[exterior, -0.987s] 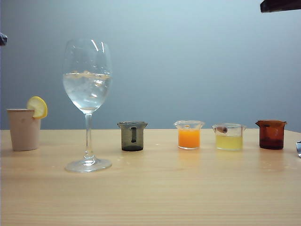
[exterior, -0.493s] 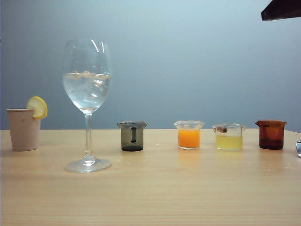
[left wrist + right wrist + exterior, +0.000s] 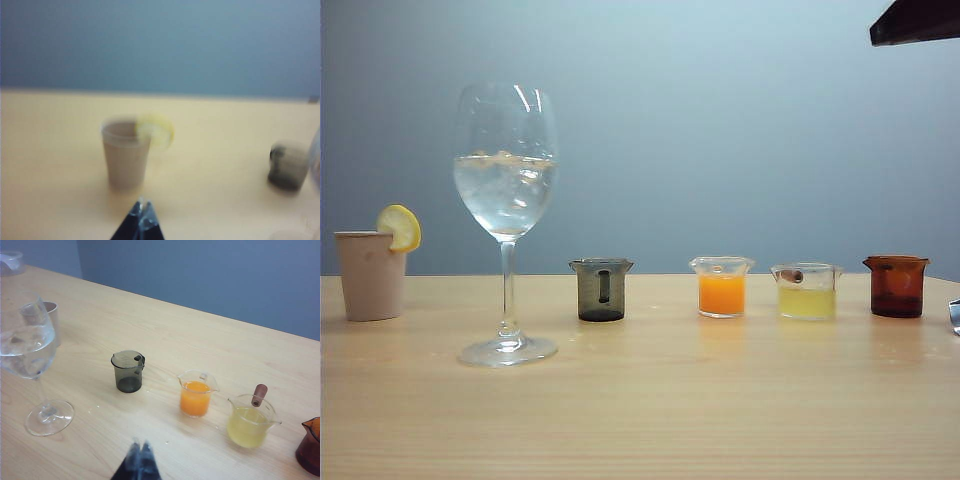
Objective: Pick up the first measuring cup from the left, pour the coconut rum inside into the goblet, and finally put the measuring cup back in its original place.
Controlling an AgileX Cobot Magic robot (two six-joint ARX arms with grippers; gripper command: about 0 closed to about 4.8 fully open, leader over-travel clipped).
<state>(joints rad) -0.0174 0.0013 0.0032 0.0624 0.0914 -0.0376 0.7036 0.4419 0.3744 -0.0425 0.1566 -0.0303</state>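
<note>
Smoky grey translucent handled measuring cup (image 3: 128,371) upright, ahead of clenched empty right gripper (image 3: 139,450); left gripper (image 3: 142,214) clenched, farther off.

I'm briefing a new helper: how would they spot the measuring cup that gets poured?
Start at the tall goblet with ice on the table's left. The first small cup to its right is the measuring cup. It is smoky grey-black with a dark handle, unlike the orange cup, yellow cup and amber-brown cup beyond.

Measuring cup (image 3: 601,290): smoky grey-black. Goblet (image 3: 506,190): clear glass. Neighbouring cups: orange liquid (image 3: 722,293), pale yellow liquid (image 3: 807,302), amber-brown cup (image 3: 896,286). Beige cup (image 3: 370,275), yellow lemon slice (image 3: 400,227). Table (image 3: 640,420): light wood grain.
</note>
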